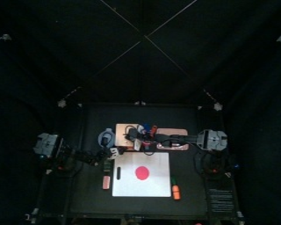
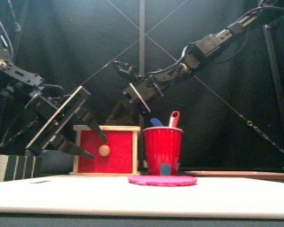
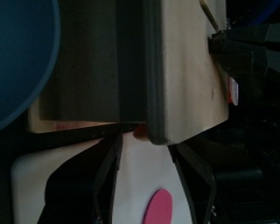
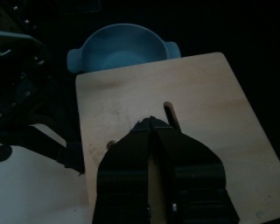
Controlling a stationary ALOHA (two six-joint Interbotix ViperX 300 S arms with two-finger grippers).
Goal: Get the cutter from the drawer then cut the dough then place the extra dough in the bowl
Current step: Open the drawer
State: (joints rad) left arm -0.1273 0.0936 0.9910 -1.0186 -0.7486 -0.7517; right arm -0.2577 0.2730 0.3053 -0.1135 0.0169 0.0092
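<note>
The pale wooden box [image 1: 138,137] stands behind the white cutting board [image 1: 122,189], its red drawer front [image 2: 106,149] facing forward. My left gripper [image 3: 143,140] is low in front of the drawer, its jaws drawn in around the wooden knob [image 3: 140,132]. My right gripper [image 4: 150,129] is shut, tips pressed on the box top [image 4: 201,96] beside its slot. A flat red dough disc [image 1: 140,171] lies on the board. The blue-grey bowl [image 4: 119,48] sits left of the box. No cutter is visible.
A red cup [image 2: 162,149] holding a blue and a red toy knife stands beside the drawer front. An orange toy [image 1: 175,189] lies at the board's right edge, and a small item [image 1: 104,183] lies at its left edge.
</note>
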